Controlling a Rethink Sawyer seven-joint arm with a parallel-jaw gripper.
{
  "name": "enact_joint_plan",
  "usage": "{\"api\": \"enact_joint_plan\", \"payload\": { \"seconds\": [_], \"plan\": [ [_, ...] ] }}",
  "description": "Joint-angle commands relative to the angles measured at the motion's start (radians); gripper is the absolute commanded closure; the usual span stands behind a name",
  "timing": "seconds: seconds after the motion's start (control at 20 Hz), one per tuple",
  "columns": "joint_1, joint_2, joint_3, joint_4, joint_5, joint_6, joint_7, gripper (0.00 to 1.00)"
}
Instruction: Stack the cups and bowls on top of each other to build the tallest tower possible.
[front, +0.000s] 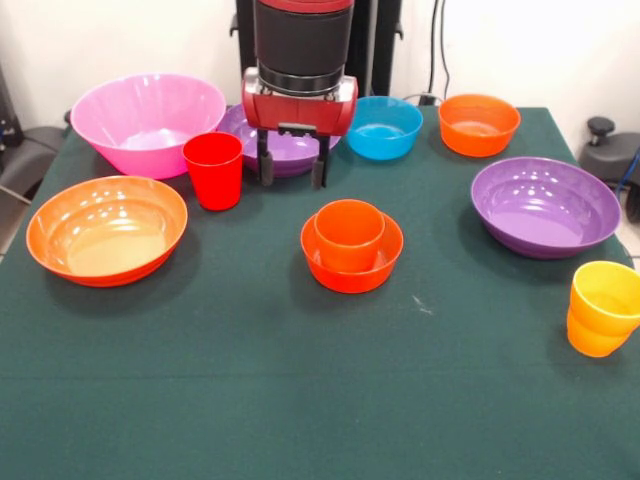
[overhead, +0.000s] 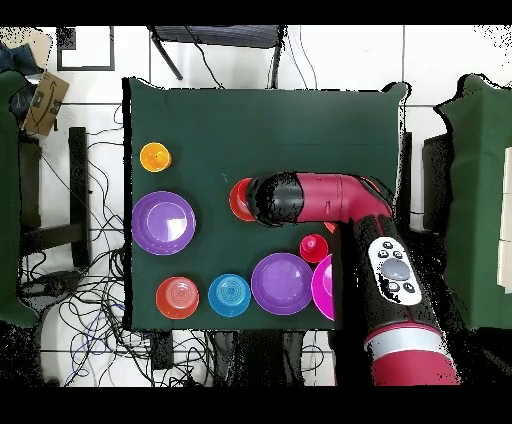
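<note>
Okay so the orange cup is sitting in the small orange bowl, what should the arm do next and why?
Probably lower the gripper toward the orange cup or fetch the blue bowl. The gripper hangs open and empty just behind the cup, which sits upright in the small orange bowl; every other piece except the two stacked yellow cups stands alone on the table.

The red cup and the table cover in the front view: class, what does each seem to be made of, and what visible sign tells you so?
The red cup looks like glossy moulded plastic: its even colour and soft highlights suggest this. The table cover seems to be dark green matte cloth, perhaps felt: it shows no shine and drapes over the edges.
</note>
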Motion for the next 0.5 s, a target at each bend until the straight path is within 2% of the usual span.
{"api": "enact_joint_plan", "payload": {
  "seconds": [0.05,0.5],
  "plan": [
    [-0.027,0.024,0.118,0.029,-0.096,0.050,-0.226,0.00],
    [-0.018,0.042,0.130,0.006,-0.124,0.051,-0.198,0.00]
  ]
}}
